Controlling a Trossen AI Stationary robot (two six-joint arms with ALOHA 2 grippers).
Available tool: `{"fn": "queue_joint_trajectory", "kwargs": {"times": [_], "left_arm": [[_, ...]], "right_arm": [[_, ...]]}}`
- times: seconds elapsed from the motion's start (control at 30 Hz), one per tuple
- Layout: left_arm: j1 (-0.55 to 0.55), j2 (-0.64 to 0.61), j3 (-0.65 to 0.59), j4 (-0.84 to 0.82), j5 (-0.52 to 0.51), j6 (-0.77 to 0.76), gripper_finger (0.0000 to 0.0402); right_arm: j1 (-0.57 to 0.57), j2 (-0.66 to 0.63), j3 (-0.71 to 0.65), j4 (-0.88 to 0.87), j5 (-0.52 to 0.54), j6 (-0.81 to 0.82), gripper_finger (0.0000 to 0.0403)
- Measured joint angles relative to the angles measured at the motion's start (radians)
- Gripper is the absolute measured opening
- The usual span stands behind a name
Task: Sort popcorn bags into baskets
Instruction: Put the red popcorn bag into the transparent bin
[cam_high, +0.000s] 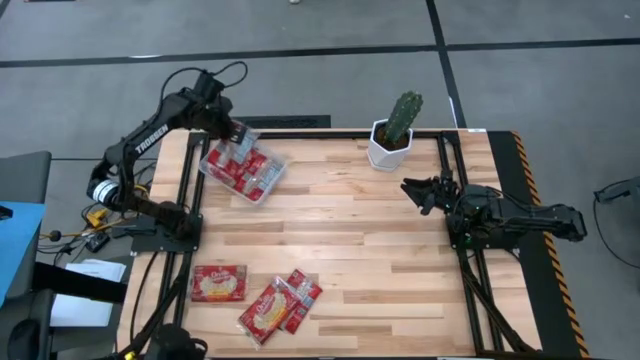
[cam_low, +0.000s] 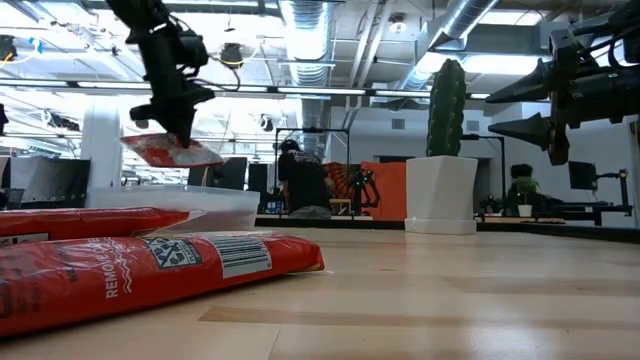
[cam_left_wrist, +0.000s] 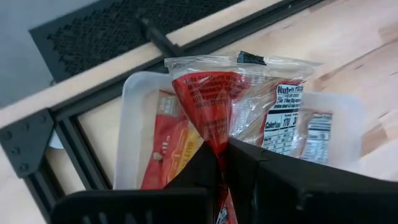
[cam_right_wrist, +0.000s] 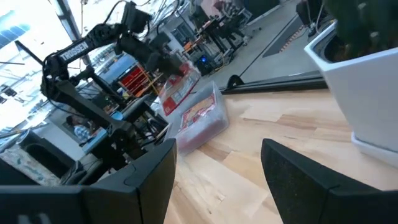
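My left gripper (cam_high: 236, 134) is shut on a red popcorn bag (cam_left_wrist: 233, 102) above the far end of the clear plastic basket (cam_high: 243, 172) at the table's far left. The basket holds other red bags (cam_high: 250, 170). Three more bags lie flat at the table's near left: one alone (cam_high: 219, 283) and two overlapping (cam_high: 280, 305). My right gripper (cam_high: 418, 190) is open and empty, raised over the table's right side near the cactus pot (cam_high: 392, 140). My left gripper pinches the bag between its two fingers by a bunched part of its red wrapper (cam_left_wrist: 214, 146); which edge of the bag this is does not show. The fingers come from above. The bag is lifted clear, above the basket (cam_low: 170, 150).
The white cactus pot stands at the far middle-right. A dark metal frame (cam_high: 340, 133) runs along the table's far and side edges. Bare wooden tabletop lies between the two arms. People and equipment show in the room beyond the table.
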Motion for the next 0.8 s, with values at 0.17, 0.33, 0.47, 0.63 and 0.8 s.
{"fn": "queue_joint_trajectory", "kwargs": {"times": [0.17, 0.33, 0.47, 0.63, 0.8], "left_arm": [[0.029, 0.000, -0.088, 0.041, 0.009, 0.018, 0.0000], [0.069, 0.000, -0.158, 0.111, 0.020, 0.019, 0.0000], [0.085, 0.000, -0.199, 0.179, 0.026, 0.020, 0.0008], [0.090, 0.001, -0.240, 0.217, 0.028, 0.037, 0.0013], [0.089, 0.001, -0.248, 0.235, 0.011, 0.050, 0.0017]], "right_arm": [[-0.038, 0.000, 0.000, 0.000, 0.000, -0.002, 0.0260], [-0.067, 0.000, 0.000, 0.000, -0.002, -0.002, 0.0260], [-0.081, 0.000, 0.000, 0.000, -0.006, -0.002, 0.0260], [-0.087, 0.000, 0.000, 0.000, -0.009, -0.002, 0.0260], [-0.086, 0.000, 0.000, 0.000, -0.009, -0.002, 0.0260]]}}
